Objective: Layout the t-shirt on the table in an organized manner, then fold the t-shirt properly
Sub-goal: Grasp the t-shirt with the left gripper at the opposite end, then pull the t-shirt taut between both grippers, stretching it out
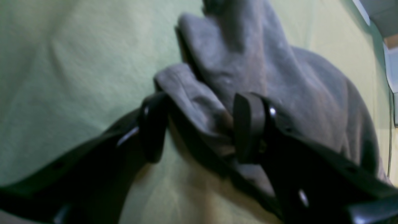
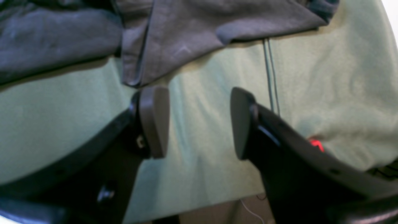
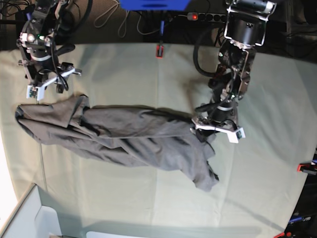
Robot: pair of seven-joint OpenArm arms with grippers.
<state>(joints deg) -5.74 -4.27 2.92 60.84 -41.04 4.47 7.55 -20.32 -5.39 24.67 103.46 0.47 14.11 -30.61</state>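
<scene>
While the shirt lies bunched, not spread:
t-shirt (image 3: 124, 139): grey, rumpled in a long band across the table (image 3: 267, 168) middle, w/ one end by each arm
left gripper (image 1: 199, 124): jaws part open around a fold of shirt fabric; looks slightly lifted, blurry
right gripper (image 2: 199, 121): jaws apart, nothing between, over green cloth just beside shirt edge
clamps (image 3: 306, 167): red-orange, at table edge
</scene>
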